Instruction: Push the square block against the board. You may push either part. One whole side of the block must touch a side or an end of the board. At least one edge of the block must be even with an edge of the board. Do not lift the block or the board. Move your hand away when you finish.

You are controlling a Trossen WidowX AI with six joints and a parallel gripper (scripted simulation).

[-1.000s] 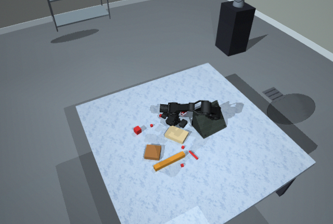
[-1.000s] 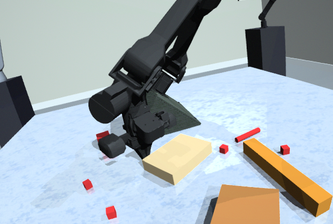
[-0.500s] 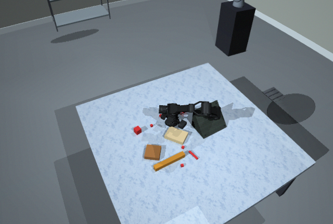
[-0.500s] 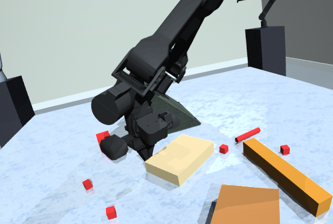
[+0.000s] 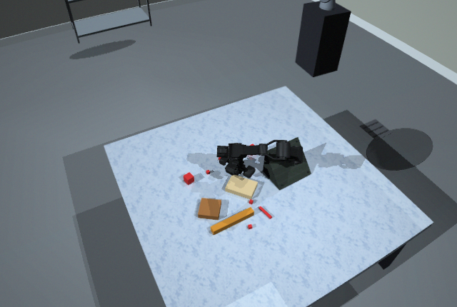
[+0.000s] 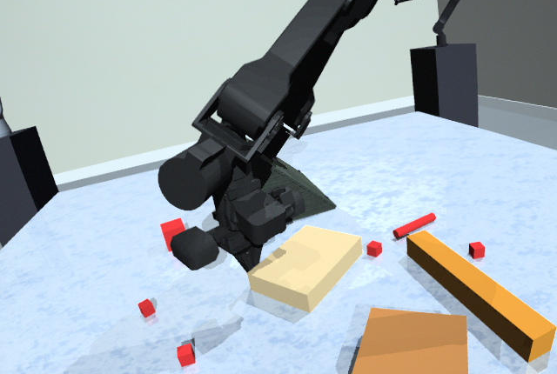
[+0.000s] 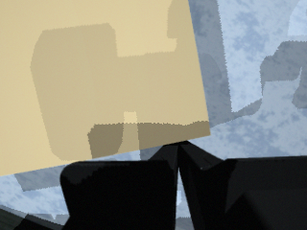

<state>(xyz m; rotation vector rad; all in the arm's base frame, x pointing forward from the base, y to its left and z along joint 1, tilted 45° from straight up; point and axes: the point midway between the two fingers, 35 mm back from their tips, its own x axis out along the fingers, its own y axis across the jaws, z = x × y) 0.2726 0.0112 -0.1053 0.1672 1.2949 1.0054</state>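
The brown square block (image 5: 209, 208) (image 6: 413, 343) lies flat, apart from the pale yellow rectangular board (image 5: 243, 186) (image 6: 310, 257) (image 7: 120, 86). A strip of table separates them, and the board is turned at an angle to the block. My gripper (image 6: 252, 270) (image 7: 176, 144) is shut and empty. Its fingertips point down at the board's edge on the arm-base side, near one corner, and appear to touch it in the wrist view. In the top view the fingertips are mostly hidden under the arm.
A long orange bar (image 5: 232, 220) (image 6: 481, 289) lies beside the block. A red rod (image 5: 265, 212) (image 6: 414, 225) and small red cubes lie around, one cube (image 5: 250, 201) (image 6: 374, 248) close to the board. A larger red cube (image 5: 188, 178) stands farther left. A dark green wedge (image 5: 289, 172) is near the arm.
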